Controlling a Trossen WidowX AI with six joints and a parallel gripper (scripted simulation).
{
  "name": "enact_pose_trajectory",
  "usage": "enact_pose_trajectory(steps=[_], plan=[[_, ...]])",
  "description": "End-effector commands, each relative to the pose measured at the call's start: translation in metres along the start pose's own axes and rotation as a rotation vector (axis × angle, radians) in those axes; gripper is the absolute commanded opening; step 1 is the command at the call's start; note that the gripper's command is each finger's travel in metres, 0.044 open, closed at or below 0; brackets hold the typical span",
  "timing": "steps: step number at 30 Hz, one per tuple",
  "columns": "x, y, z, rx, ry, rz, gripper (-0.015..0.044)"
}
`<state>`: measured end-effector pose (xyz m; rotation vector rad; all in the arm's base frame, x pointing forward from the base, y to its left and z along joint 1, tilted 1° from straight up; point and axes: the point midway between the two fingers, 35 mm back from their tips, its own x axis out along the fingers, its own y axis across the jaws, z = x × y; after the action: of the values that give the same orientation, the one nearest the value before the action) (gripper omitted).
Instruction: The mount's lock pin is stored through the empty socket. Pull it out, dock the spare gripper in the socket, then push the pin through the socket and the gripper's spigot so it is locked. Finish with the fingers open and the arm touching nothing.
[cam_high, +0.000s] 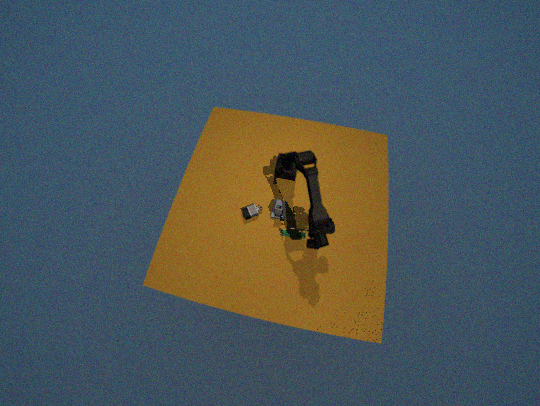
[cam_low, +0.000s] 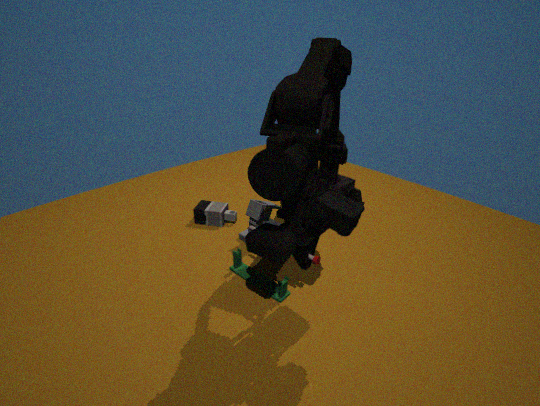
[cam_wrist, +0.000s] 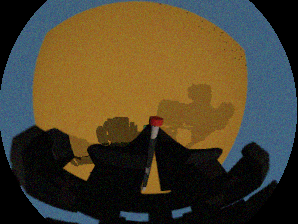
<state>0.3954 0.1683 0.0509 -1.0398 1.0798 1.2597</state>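
Observation:
My gripper (cam_low: 305, 260) (cam_wrist: 150, 127) is shut on the lock pin. The pin's red head (cam_low: 316, 259) (cam_wrist: 156, 121) sticks out past the fingertips, and its pale and grey shaft shows along the gap between the fingers in the wrist view. The pin is outside the socket. The grey mount (cam_high: 278, 207) (cam_low: 258, 210) stands on the table, partly hidden by the arm in the exterior view. The spare gripper (cam_high: 251, 210) (cam_low: 216, 213), a grey block with a black end and a pale spigot, lies left of the mount, its spigot toward it.
A green holder (cam_high: 285, 233) (cam_low: 239, 271) with an upright at each end lies near the mount. The dark arm (cam_high: 314, 192) (cam_low: 300, 180) reaches over it and hides its middle in the top and exterior views. The orange table (cam_high: 225, 165) bears the arm's shadow.

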Motion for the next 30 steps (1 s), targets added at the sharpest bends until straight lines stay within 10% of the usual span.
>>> enact_pose_trajectory(steps=[1,30], plan=[[0.001,-0.003,0.001,-0.005,-0.002,0.005,0.0000],[0.044,-0.005,-0.006,-0.009,-0.006,-0.014,0.0000]])
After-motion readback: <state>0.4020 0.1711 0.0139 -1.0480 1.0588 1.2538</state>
